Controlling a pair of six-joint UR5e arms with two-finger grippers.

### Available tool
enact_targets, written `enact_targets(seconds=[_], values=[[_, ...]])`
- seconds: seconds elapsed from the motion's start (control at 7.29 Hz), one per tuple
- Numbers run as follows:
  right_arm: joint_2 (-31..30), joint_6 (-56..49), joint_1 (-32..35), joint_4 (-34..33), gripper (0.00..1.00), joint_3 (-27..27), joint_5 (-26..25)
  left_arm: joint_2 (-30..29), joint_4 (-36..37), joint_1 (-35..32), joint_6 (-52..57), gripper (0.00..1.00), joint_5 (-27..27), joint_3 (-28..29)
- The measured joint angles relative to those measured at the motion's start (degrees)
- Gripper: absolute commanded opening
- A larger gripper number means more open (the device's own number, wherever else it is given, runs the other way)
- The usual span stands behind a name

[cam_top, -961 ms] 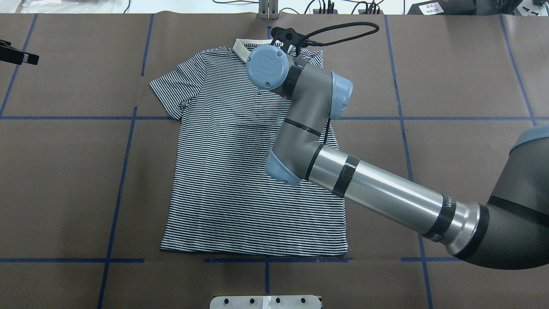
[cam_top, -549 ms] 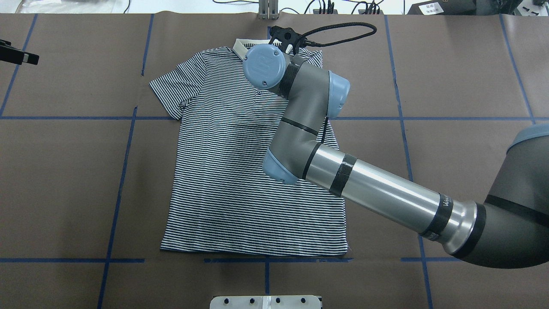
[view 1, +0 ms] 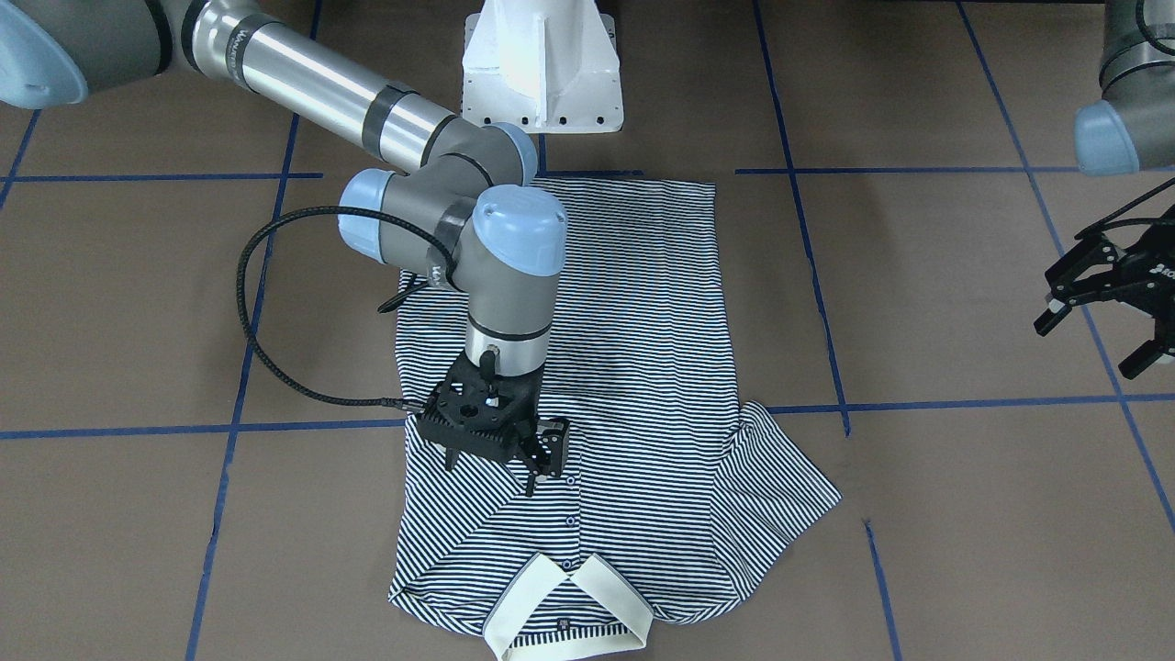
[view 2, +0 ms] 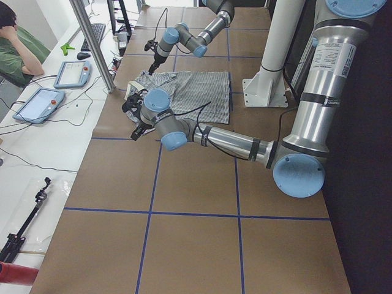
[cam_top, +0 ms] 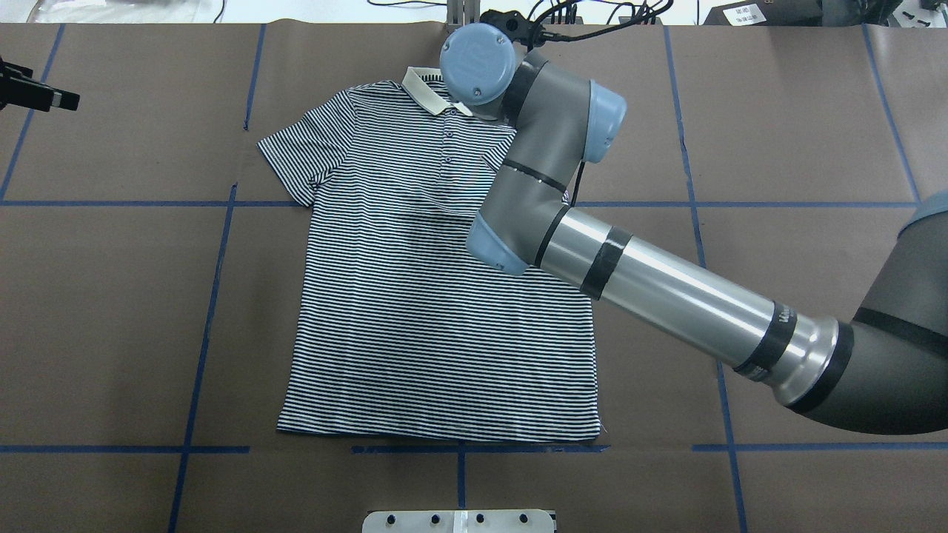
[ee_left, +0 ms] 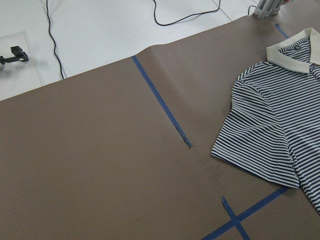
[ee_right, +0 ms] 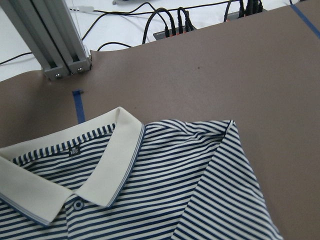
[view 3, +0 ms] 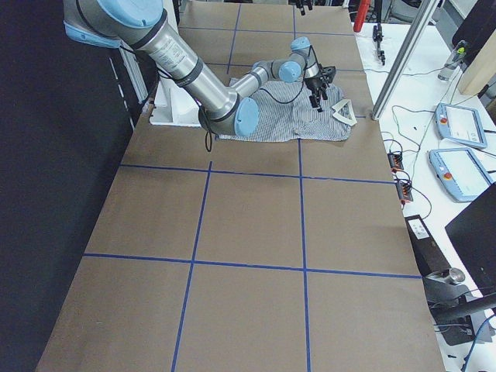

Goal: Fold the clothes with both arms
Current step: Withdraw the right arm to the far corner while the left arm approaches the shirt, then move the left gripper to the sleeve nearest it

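The striped polo shirt (cam_top: 415,296) lies flat and face up on the brown table, cream collar (cam_top: 426,92) at the far edge. One sleeve (cam_top: 304,159) is spread out; the other side is folded in over the body (view 1: 441,514). My right gripper (view 1: 491,473) hangs just above the chest beside the button placket, open and holding nothing. The overhead view hides it under the wrist (cam_top: 478,59). Far off the shirt, my left gripper (view 1: 1097,340) hovers open and empty near the table's left end (view 2: 136,119). The wrist views show the collar (ee_right: 115,150) and the spread sleeve (ee_left: 265,135), no fingers.
The white pedestal base (view 1: 542,64) stands at the near edge behind the hem. An aluminium post (ee_right: 55,40) and cables (ee_right: 170,25) sit just beyond the collar. A person (view 2: 18,43) sits at the side desk with control tablets (view 2: 40,104). Blue tape lines (cam_top: 215,296) grid the table.
The right arm's wrist has risen and moved toward the far edge, uncovering the collar and buttons. The shirt lies as before. The left gripper has barely shifted.
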Motion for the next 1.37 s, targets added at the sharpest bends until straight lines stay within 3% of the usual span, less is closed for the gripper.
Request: enact_targets(seconds=[0.27, 0.41, 0.55, 0.82, 1.1, 1.37], values=[[-3.04, -11.48, 6.29, 0.31, 1.00, 2.42, 9.17, -1.49, -3.76, 5.69, -4.12, 1.00, 2.30, 0.37], [-6.21, -17.78, 9.53, 0.55, 1.00, 5.04, 13.95, -2.10, -4.22, 8.33, -8.64, 0.91, 5.52, 0.71], [-10.03, -24.03, 12.97, 1.94, 1.00, 7.36, 19.34, -3.00, -4.32, 11.40, -14.68, 0.70, 10.76, 1.47], [-18.37, -31.57, 18.51, 10.74, 1.00, 9.24, 28.28, -7.20, -4.31, 16.63, -27.88, 0.65, 19.04, 6.64], [-22.64, -32.66, 19.87, 17.38, 1.00, 9.60, 30.69, -11.80, -4.58, 22.17, -36.27, 0.64, 30.12, 13.62], [-23.44, -32.55, 19.97, 18.48, 1.00, 9.93, 30.73, -16.33, -4.93, 24.58, -37.78, 0.61, 34.28, 21.58]])
